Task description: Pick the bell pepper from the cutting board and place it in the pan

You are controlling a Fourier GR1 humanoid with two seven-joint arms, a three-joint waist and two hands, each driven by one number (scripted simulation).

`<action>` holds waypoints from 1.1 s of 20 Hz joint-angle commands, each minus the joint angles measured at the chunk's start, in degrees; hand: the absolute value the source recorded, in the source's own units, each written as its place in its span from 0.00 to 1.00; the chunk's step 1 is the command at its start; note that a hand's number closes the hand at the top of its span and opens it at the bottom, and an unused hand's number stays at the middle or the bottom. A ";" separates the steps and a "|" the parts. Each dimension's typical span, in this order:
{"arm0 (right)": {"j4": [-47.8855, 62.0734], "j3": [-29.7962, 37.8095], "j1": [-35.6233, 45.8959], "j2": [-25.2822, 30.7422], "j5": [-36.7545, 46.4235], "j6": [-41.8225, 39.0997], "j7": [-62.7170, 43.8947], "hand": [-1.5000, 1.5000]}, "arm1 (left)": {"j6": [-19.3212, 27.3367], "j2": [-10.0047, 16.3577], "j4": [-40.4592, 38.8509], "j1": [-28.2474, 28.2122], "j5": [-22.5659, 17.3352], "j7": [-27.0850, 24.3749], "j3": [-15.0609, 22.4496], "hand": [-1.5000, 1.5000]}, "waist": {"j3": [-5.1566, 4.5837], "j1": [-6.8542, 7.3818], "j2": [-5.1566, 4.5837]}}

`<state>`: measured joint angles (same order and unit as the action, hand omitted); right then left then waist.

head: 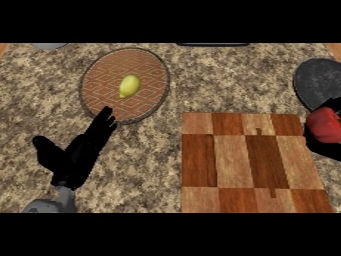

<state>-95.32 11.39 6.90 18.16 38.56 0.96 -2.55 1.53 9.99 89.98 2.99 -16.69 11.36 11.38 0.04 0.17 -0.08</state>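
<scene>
A red bell pepper [328, 125] is held at the right edge of the view, just past the right side of the wooden cutting board [247, 165]. My right hand [337, 145] is curled round the pepper, black fingers showing above and below it. The dark round pan [324, 82] lies just behind the pepper, at the far right of the counter. My left hand [81, 150] rests open at the lower left, fingers pointing up toward the round mat.
A round brown woven mat [103, 95] with a yellow-green lemon [129, 86] on it lies at the back left. A grey object [49, 46] and a dark object [212, 44] peek in at the counter's far edge.
</scene>
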 commanded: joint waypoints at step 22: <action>72.95 21.80 34.63 15.47 -2.77 30.24 34.73 1.00 | -4.00 -1.26 -3.75 3.34 0.80 -1.15 -0.52 0.50 | 0.33 3.78 -1.70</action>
<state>-28.78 31.34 39.06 31.88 36.71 29.45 27.86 -1.05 8.36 87.47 6.31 -15.69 11.33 11.16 0.31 3.38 -1.48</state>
